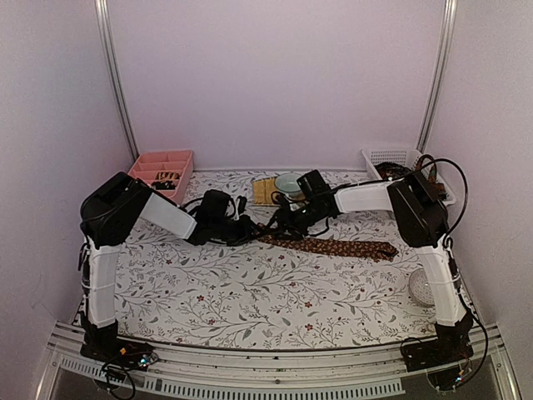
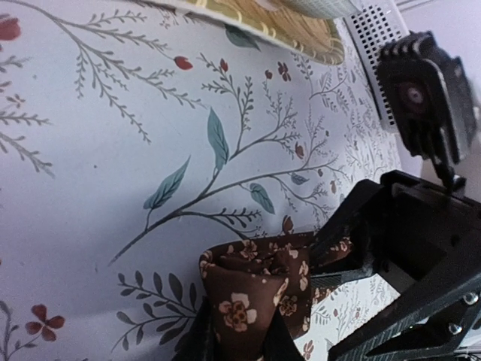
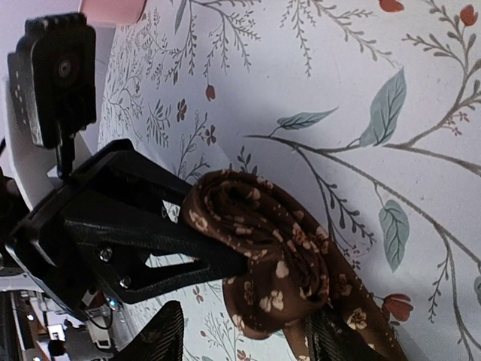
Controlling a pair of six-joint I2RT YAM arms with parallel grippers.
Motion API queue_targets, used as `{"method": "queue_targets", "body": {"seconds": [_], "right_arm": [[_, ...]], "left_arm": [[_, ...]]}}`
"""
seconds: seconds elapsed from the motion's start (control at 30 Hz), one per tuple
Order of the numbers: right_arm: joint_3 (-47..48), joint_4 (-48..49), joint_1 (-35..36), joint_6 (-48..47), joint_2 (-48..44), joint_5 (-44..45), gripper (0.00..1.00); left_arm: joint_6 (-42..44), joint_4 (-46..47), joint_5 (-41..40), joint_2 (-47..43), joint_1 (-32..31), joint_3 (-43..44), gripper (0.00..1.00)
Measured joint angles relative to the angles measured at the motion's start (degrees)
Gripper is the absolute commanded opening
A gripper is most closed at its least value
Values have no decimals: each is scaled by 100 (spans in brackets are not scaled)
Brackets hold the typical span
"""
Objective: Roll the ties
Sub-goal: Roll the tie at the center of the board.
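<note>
Sitting pinched in left jaws, tie (image 3: pixel 263 256) between parted right jaws.

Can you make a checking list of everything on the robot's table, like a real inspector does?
Surface: table covered in a flowery cloth, no spills seen.
Job's things: one brown flowered tie, its left end rolled up, the rest lying flat toward the right.
Clutter: pink tray, white basket, yellowish mat, bowl, clear round thing.
Grippers: left gripper shut on the tie's roll; right gripper open, fingers either side of the roll.
Cables: black cable loops beside the right arm.
Surroundings: plain pale walls, cluttered equipment beyond the table.
</note>
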Motion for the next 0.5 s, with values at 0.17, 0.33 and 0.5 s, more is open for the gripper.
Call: {"method": "queue_targets", "body": {"seconds": [0.17, 0.33, 0.5], "right_arm": [[-345, -363, -2, -743, -424, 382, 64], [-791, -796, -98, -1379, -898, 662, 67], [-1073, -1172, -256, -1786, -1200, 911, 68]], "left_arm": [[498, -990, -570, -236, -90, 260, 4], [1023, -1878, -1217, -382, -197, 595, 4], [1499, -2660, -2020, -413, -269, 994, 4]]}}
